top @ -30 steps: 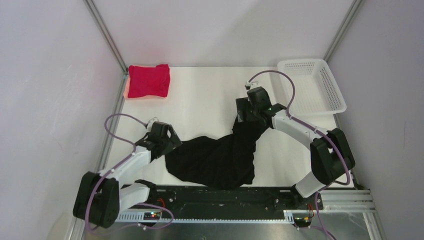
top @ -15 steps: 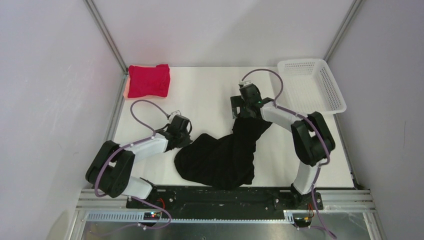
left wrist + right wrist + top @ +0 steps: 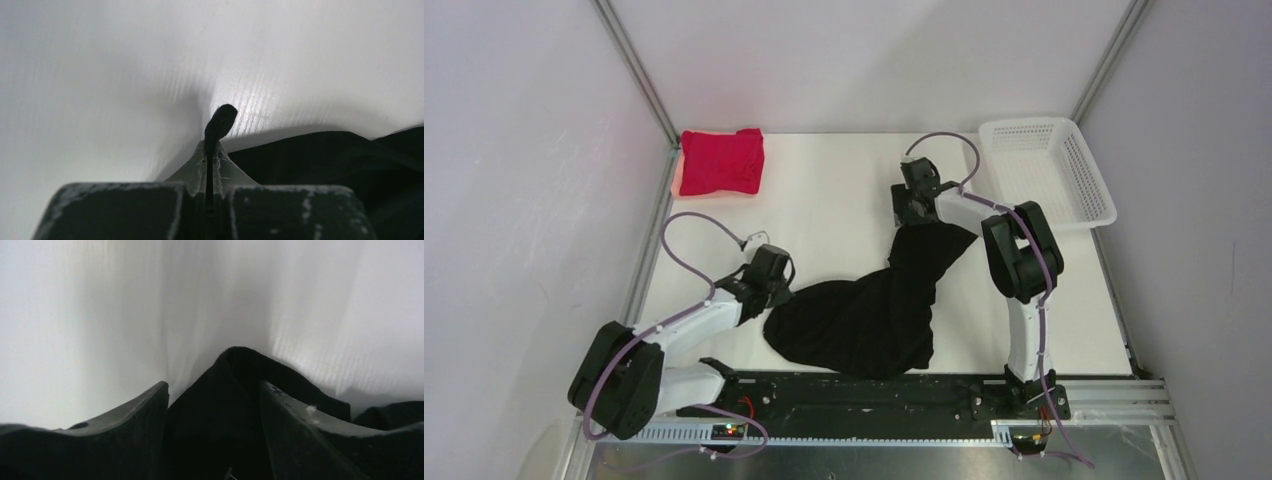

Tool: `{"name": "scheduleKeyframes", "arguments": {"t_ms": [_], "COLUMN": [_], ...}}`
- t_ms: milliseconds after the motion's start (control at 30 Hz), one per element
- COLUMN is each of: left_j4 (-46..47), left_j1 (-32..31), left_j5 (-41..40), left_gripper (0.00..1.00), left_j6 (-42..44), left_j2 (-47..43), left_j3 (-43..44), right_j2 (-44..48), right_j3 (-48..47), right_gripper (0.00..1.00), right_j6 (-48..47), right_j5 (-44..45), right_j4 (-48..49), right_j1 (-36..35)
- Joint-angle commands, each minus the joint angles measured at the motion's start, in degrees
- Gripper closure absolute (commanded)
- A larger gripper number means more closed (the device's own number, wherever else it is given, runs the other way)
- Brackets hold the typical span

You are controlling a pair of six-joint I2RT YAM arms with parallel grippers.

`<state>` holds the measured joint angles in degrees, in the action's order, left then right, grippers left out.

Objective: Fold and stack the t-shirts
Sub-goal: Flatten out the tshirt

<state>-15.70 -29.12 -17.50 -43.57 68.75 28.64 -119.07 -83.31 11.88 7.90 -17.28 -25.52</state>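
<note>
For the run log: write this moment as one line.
left gripper: shut on black t-shirt edge | right gripper: jaws apart astride black t-shirt | red t-shirt: folded, far-left corner

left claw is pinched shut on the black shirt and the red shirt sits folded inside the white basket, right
Not quite. The red shirt is not in the basket; it lies folded on the table, at its far left corner, as the top view shows. The left claw is indeed pinched shut on the black shirt.
</note>
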Motion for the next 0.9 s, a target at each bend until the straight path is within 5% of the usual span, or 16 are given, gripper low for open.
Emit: {"name": "scheduleKeyframes", "arguments": {"t_ms": [0,133,200,533,867], "left_j4": [0.2,0.5,0.5,0.5,0.5], "left_j1": [-0.3,-0.2,-0.2,-0.2,-0.2], "left_j5": [-4.2,-5.6,-7.2,-20.5,-28.7], "left_gripper": [1.0,1.0,1.0,1.0,1.0], "left_j6": [-0.5,-0.8,-0.8,5.4,17.9], "left_j2": [-4.0,-7.4,-10.0,-28.1,-42.6], "left_j3": [-0.7,-0.4,-0.1,7.3,21.9], "right_j2": [-0.5,1.9,4.3,30.1,58.3], "right_j3": [-1.2,-0.5,-0.4,3.5,7.9], "right_gripper": [0.47,0.95,1.0,1.0,1.0], "right_j6": [-0.1,0.1,-0.7,-6.4,-9.6], "right_j5": [-2.5,-1.0,0.3,9.4,3.8], "right_j4": [-2.7,-1.9,-0.9,2.8,3.3], "right_j1": [-0.4,-0.6,-0.8,-1.1,-1.0]}}
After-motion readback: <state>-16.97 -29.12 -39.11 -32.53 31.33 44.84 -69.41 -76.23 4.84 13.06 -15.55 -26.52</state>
